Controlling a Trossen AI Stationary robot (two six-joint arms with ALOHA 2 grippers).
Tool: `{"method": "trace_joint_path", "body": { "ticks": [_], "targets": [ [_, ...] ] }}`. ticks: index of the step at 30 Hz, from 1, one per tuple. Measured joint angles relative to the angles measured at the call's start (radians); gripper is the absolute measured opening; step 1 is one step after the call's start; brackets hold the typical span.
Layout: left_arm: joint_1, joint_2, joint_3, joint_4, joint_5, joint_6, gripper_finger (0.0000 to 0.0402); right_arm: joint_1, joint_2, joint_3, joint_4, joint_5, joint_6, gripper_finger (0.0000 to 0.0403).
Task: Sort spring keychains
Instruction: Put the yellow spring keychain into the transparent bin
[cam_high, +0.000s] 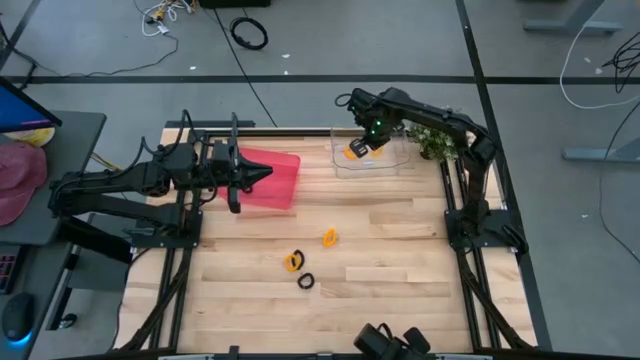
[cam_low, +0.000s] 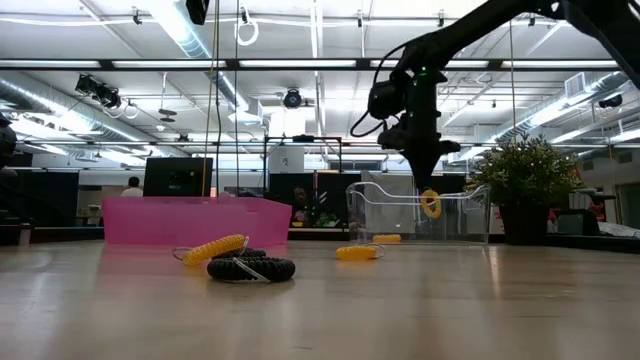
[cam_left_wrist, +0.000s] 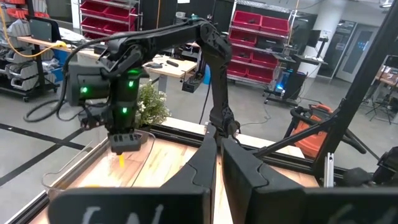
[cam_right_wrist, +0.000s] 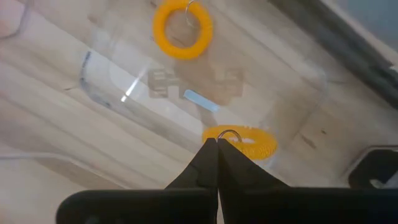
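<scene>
I see my right gripper (cam_right_wrist: 217, 144) clenched on an orange keychain (cam_right_wrist: 244, 140), which hangs from its fingertips over the clear bin (cam_high: 385, 160); another orange keychain (cam_right_wrist: 182, 28) lies inside that bin.

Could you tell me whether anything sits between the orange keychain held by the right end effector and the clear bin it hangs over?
Nothing visible does. The right end effector is shut on an orange keychain and hangs directly above the open-topped clear bin. Only one other orange keychain lies on the bin's floor, off to one side.
</scene>
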Motion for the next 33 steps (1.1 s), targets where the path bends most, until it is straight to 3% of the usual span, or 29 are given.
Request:
{"method": "trace_joint_path", "body": {
  "ticks": [19,33],
  "targets": [
    [0.000,0.000,0.000,0.000,0.000,-0.005,0.0025,0.000,0.066,-0.005,0.102,-0.019,0.128,0.0000],
    [0.000,0.000,0.000,0.000,0.000,0.000,0.0025,0.046,0.066,-0.092,0.296,-0.214,0.269,0.0000]
  ]
}}
